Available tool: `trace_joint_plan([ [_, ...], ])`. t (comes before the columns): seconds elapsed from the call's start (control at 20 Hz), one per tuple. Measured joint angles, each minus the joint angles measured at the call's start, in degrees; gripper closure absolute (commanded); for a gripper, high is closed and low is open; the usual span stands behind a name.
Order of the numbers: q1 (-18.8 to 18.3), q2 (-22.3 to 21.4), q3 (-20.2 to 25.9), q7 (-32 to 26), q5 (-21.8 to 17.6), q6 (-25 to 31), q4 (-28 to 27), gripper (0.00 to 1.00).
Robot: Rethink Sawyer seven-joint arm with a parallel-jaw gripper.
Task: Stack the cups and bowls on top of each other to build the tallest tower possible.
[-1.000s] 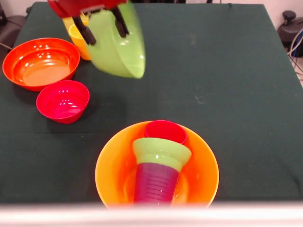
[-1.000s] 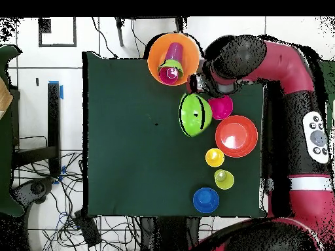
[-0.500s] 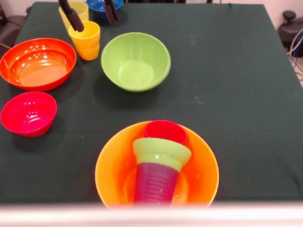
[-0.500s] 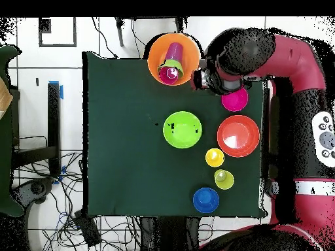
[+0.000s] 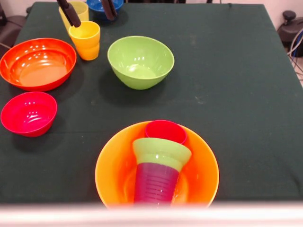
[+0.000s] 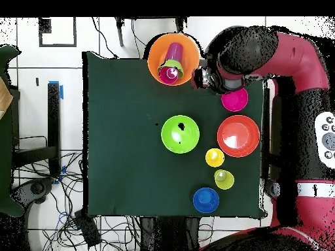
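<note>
The tool hangs empty at the upper left of the front frame, its two dark fingers spread wide and holding nothing, one finger tip just above the orange cup. The big green bowl sits upright on the dark cloth surface, down and to the right of the tool, rim up, with a glossy, smooth round wall. At the bottom centre stands the tower: a deep orange bowl holding a ribbed purple cup, a small green bowl capping it, and a pink cup showing behind and above. So the tower lies well below the tool in the frame, with the green bowl between them. Along the left edge sit the wide orange-red bowl and the small pink bowl; a pale yellow cup and a blue bowl are at the top. All of it is slick plastic, round and tapered, so my guess is any rim grasp could slip.
</note>
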Motion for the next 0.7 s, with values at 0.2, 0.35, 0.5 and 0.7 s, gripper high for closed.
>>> trace_joint_plan([
  [0.2,0.00,0.09,0.00,0.00,0.01,-0.12,0.00,0.00],
  [0.35,-0.01,0.21,0.00,0.00,0.01,-1.28,0.07,0.00],
  [0.5,-0.23,-0.15,-0.01,0.00,0.02,-4.20,1.34,0.00],
  [0.7,-1.08,-1.92,0.00,0.00,0.11,-9.05,5.48,0.00],
])
